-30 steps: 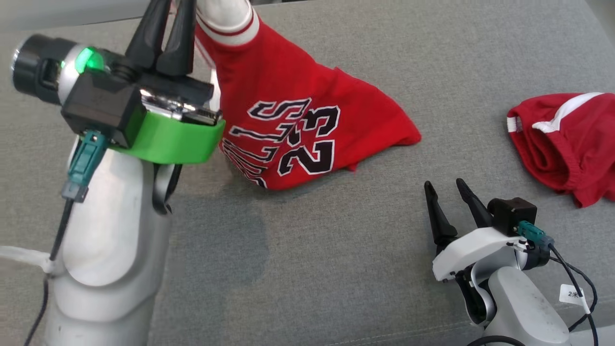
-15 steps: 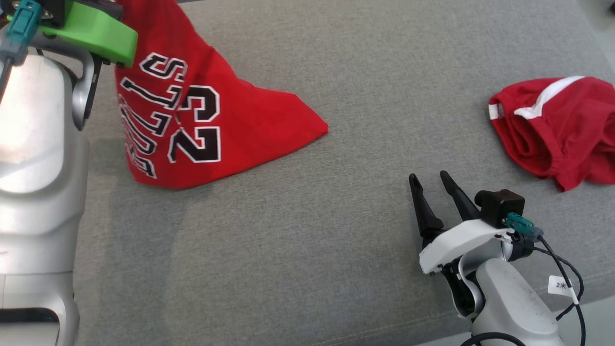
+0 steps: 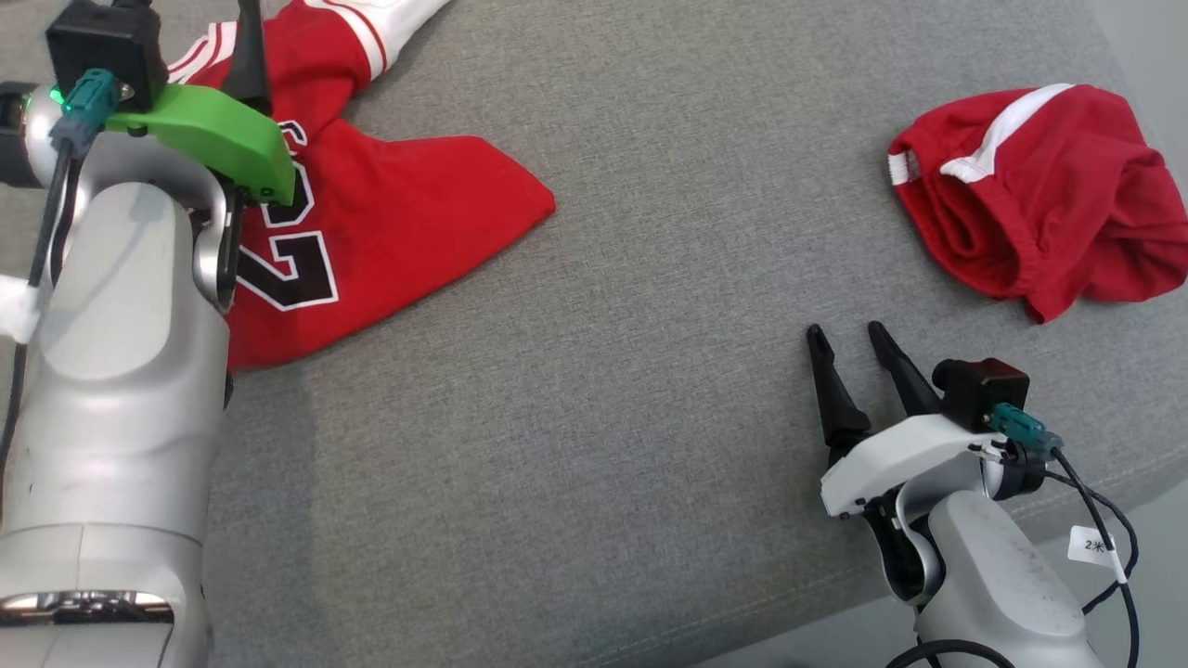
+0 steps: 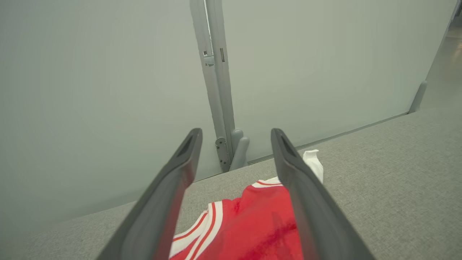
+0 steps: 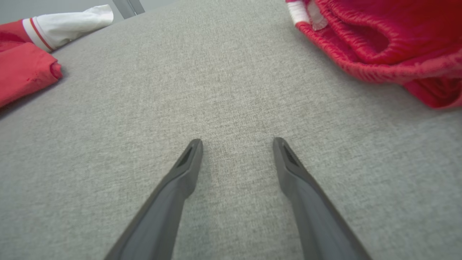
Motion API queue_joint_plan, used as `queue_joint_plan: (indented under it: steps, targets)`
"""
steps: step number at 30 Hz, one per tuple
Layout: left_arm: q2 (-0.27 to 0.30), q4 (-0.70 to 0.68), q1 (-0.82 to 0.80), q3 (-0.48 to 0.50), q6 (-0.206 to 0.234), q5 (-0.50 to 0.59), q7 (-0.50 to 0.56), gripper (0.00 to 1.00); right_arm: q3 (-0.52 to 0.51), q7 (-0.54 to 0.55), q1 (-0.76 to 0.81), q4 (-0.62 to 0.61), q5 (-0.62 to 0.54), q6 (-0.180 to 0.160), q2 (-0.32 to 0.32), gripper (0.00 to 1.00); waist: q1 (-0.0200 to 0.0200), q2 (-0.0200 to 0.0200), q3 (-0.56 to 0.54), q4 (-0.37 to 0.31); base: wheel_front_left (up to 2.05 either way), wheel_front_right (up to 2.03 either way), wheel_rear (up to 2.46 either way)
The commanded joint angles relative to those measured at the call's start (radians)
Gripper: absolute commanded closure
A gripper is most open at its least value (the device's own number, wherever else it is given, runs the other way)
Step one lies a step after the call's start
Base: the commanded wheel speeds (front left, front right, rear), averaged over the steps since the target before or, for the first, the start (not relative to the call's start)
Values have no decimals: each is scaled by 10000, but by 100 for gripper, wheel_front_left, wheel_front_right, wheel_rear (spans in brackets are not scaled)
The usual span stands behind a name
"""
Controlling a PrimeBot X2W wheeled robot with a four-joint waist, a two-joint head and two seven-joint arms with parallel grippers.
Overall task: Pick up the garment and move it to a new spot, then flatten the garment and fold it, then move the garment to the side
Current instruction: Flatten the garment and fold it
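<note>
At the upper left of the head view, the jersey [image 3: 399, 213] lies crumpled on the grey cushion [image 3: 594, 445]. It is red with a black number, and a white, red-striped sleeve [image 3: 390, 23] trails toward the far edge. Its near part is hidden behind the left arm [image 3: 121, 371], which rises steeply from the lower left corner, a green bracket [image 3: 209, 139] at the wrist above the cloth. Over the jersey hangs the left gripper [image 4: 235, 130]. The left wrist view shows its fingers spread wide with nothing between them, pointing past the cushion's far edge at a pale wall [image 4: 108, 72], with the striped hem below and apart from the tips. Well to the right, the right gripper [image 3: 845, 328] sits near the cushion's front edge. Its fingers point away from the robot, jaws spread and empty over bare fabric. Beyond it, at the upper right, red shorts [image 3: 1030, 195] lie bunched, apart from both grippers.
</note>
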Motion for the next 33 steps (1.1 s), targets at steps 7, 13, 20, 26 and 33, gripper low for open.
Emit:
queue_joint_plan:
  steps: [7, 13, 20, 26, 33]
  targets:
    - [-283, -1948, 2406, 1001, 215, -616, -25, 0, 197, 13, 201, -546, -134, -10, -42, 0, -1, 0, -686, 1213, 0, 0, 0]
    - [-783, -3490, 4171, 1453, 300, -722, -25, 0, 439, 13, 77, -758, -142, -10, -163, 0, -1, 0, -866, 1930, 0, 0, 0]
    - [-1131, -4544, 6289, 1454, 144, -724, -27, 0, 711, 13, -246, -698, -146, -10, -242, 0, -1, 0, -1107, 2680, 0, 0, 0]
    - [-1172, -4808, 7226, 851, 235, -1350, -28, 0, 1025, 13, -839, -176, -153, -10, -443, 0, -1, 0, -914, 3442, 0, 0, 0]
    - [-1163, -5021, 7348, -45, 566, -1859, -28, 0, 1066, 13, -1824, 768, 93, -10, -788, 0, -1, 0, -426, 4456, 0, 0, 0]
